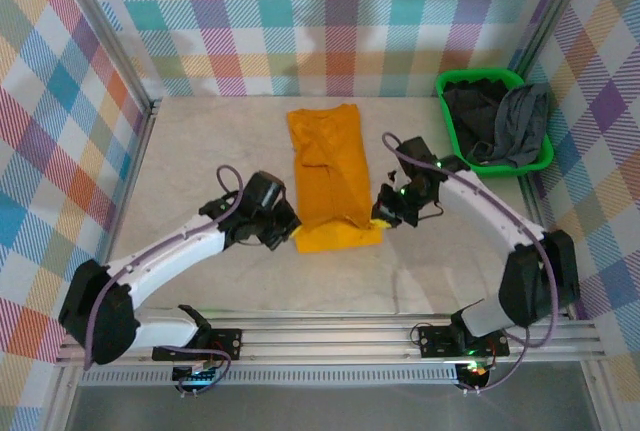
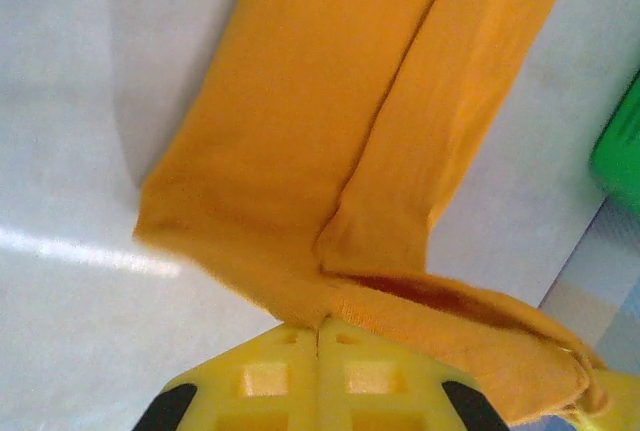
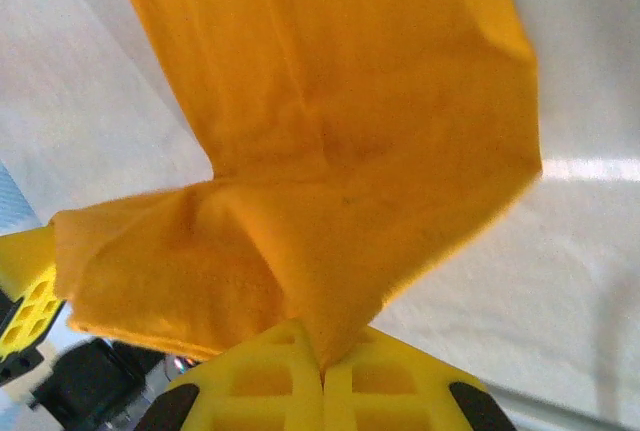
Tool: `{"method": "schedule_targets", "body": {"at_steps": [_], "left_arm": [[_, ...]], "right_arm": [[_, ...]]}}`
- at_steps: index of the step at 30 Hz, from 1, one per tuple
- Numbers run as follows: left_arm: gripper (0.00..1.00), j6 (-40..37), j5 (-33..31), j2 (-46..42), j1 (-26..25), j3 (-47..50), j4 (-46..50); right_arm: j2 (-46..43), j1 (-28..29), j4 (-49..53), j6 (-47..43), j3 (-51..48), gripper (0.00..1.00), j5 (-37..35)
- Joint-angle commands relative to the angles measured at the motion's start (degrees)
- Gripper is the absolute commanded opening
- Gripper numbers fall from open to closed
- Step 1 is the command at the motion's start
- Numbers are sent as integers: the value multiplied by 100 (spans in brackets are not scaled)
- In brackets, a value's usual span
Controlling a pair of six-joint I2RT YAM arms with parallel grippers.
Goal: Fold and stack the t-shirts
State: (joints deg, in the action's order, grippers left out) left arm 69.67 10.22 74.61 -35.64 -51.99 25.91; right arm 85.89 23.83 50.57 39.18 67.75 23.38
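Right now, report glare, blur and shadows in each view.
Top external: even light, sharp, faint shadows on the table. Left wrist: a glare streak on the table beside the orange t-shirt. Right wrist: a similar streak on the table.

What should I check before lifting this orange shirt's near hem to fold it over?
1. Left hand shut on the orange t-shirt at its near hem: ok.
2. Right hand shut on the same hem: ok.
3. Hem flat between the hands: ok.
4. Shirt sides folded in, lying as a long strip on the table: ok.
5. Green basket standing apart from the shirt: ok.
6. Grey t-shirt and dark t-shirt folded: not ok, both heaped in the basket.
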Motion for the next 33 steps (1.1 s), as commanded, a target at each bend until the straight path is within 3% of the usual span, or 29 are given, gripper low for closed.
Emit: {"method": "schedule_targets", "body": {"at_steps": [1, 6, 13, 15, 16, 18, 20, 22, 28, 33], "left_arm": [[0, -494, 71, 572, 450, -569, -276], [0, -1115, 334, 1646, 968, -1433, -260], [0, -1484, 601, 2887, 1276, -2255, -453], [0, -1601, 670, 3164, 1320, -2438, -526], [6, -1676, 709, 3281, 1339, -2510, -588], [42, -1820, 686, 3372, 1349, -2651, -520], [55, -1929, 338, 3113, 1324, -2595, -259], [60, -1889, 55, 2654, 1301, -2286, -82], [58, -650, -23, 1049, 818, -416, -178], [54, 802, -29, 737, 204, 727, -1470]], "right_arm": [[632, -150, -306, 41, 669, 0, 92], [1667, -368, -397, 24, 1678, 0, -52], [2793, -520, -438, -5, 2480, 0, -46], [3014, -580, -458, 37, 2571, 10, -39], [3072, -614, -511, 31, 2577, 20, -32], [3048, -654, -704, -101, 2552, 34, 50], [2839, -657, -935, -317, 2468, 43, 152], [2592, -652, -897, -468, 2346, 48, 76], [1449, -639, -1063, -385, 825, 49, -125], [793, -551, -1633, -62, -690, 49, 107]]}}
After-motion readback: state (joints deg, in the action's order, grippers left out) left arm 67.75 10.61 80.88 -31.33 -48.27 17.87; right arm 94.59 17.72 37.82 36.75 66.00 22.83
